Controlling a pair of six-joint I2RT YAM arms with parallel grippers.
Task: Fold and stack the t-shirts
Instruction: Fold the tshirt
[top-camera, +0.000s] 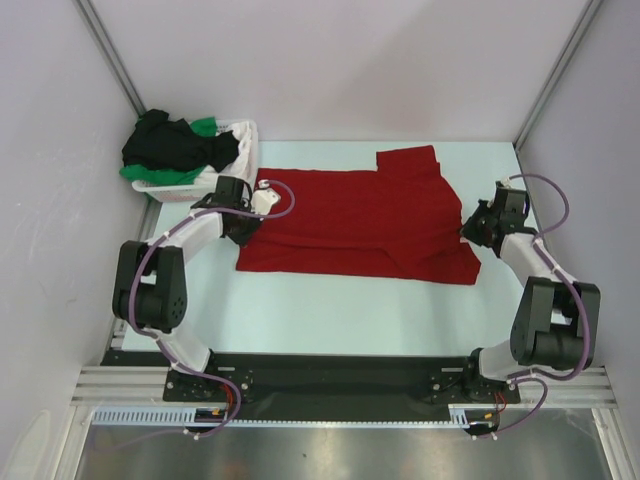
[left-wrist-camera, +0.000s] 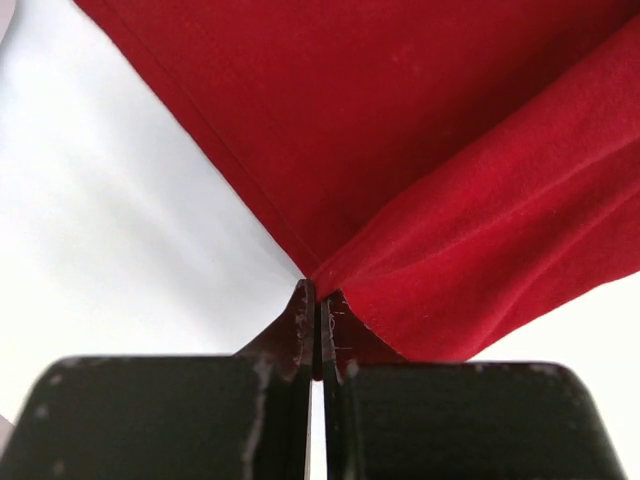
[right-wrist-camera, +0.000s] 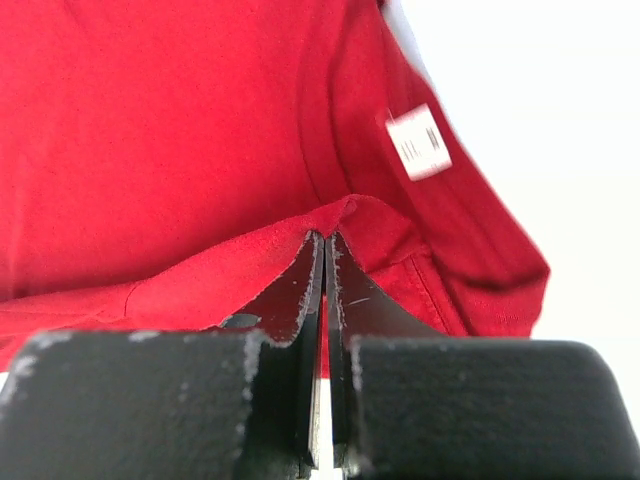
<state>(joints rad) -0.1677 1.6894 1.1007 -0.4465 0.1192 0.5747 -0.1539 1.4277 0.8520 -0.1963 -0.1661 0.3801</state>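
A bright red t-shirt (top-camera: 360, 220) lies spread across the middle of the table, one sleeve (top-camera: 408, 160) sticking out at the back. My left gripper (top-camera: 252, 222) is shut on the shirt's left edge; in the left wrist view the cloth (left-wrist-camera: 450, 200) is pinched at the fingertips (left-wrist-camera: 318, 295). My right gripper (top-camera: 468, 228) is shut on the shirt's right edge near the collar; the right wrist view shows the cloth (right-wrist-camera: 180, 150) pinched and the pale neck label (right-wrist-camera: 418, 142). Black (top-camera: 170, 142) and green (top-camera: 205, 127) t-shirts are heaped in the basket.
A white plastic laundry basket (top-camera: 240, 150) stands at the back left, close behind my left gripper. Grey walls enclose the table on the left, the back and the right. Pale table surface (top-camera: 340, 310) shows in front of the shirt.
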